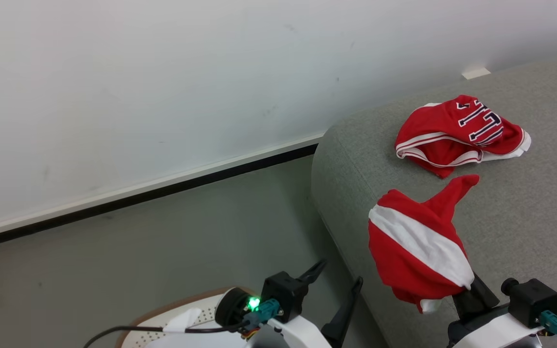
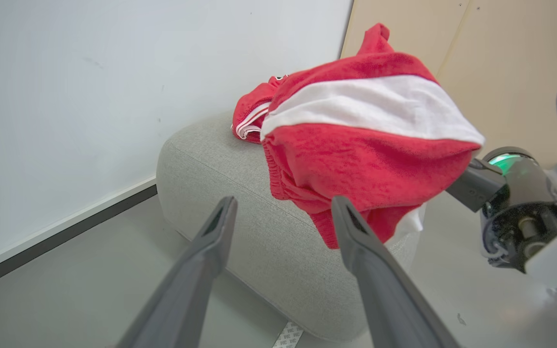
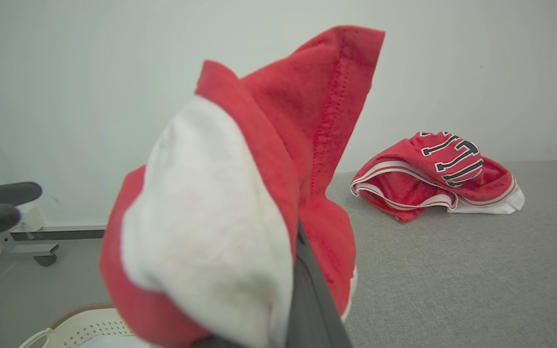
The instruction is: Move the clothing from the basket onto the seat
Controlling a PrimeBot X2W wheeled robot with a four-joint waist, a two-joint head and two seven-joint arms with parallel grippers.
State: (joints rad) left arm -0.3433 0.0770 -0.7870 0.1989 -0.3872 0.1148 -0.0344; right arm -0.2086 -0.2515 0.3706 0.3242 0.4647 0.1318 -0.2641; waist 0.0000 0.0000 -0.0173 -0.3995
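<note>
1. Wall (image 1: 162, 72): plain white, far beyond both grippers' fingertips. A white skirting with a dark strip (image 1: 162, 191) runs along its foot.
2. Floor (image 1: 162, 251): smooth grey-green, bare, lying between the wall and the left gripper.
3. Basket (image 1: 177, 304): cream, perforated, brown-rimmed. It sits on the floor just behind and left of the left gripper's wrist, partly under that arm.
4. Left gripper (image 1: 341, 272): released, with the two dark fingers spread and nothing between them. It is held over the floor, and the sofa's rounded corner is just beyond its tips.
5. Seat (image 1: 525, 232): a light-grey woven sofa to the right of the left gripper and beneath the right one. Its cloth surface is flat.
6. Right gripper (image 1: 474, 294): clenched on a red garment with a broad white band (image 1: 414, 241). The cloth drapes over the fingers and rises in a peak above the sofa's near edge.
7. Jersey (image 1: 457, 130): red, with white striped trim and dark numerals. It lies crumpled on the seat beyond the right gripper's tips, apart from the held garment.
8. Beige panel (image 2: 501, 72): stands behind the sofa in the left wrist view.
</note>
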